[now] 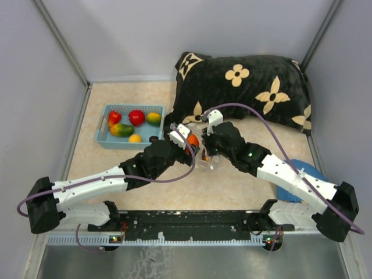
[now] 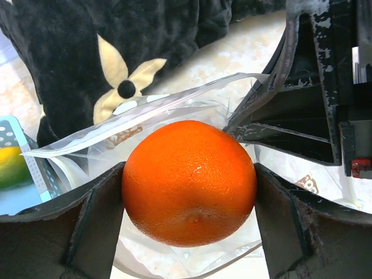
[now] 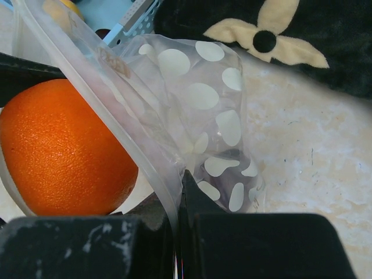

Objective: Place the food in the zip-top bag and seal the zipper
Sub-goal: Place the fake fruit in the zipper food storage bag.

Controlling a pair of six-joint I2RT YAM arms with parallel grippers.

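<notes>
While the left gripper (image 2: 189, 193) opened around the orange toy (image 2: 186, 165) at the mouth of the zip-top bag (image 3: 197, 93), the right gripper (image 3: 177, 232) pinched its rim open; other food (image 1: 136, 117) lay in the blue basket (image 1: 103, 125), the zipper (image 2: 145, 114) unsealed, so most work remained

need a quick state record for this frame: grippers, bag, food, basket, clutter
left gripper: jaws opening around the orange, at the bag mouth
right gripper: jaws pinch the zip-top bag at its mouth edge, holding it open
zipper: unsealed
orange in bag: cannot tell, at the mouth
basket: light blue, far left, holds more food, red, green, yellow
pillow: black with cream flowers, behind the bag
</notes>
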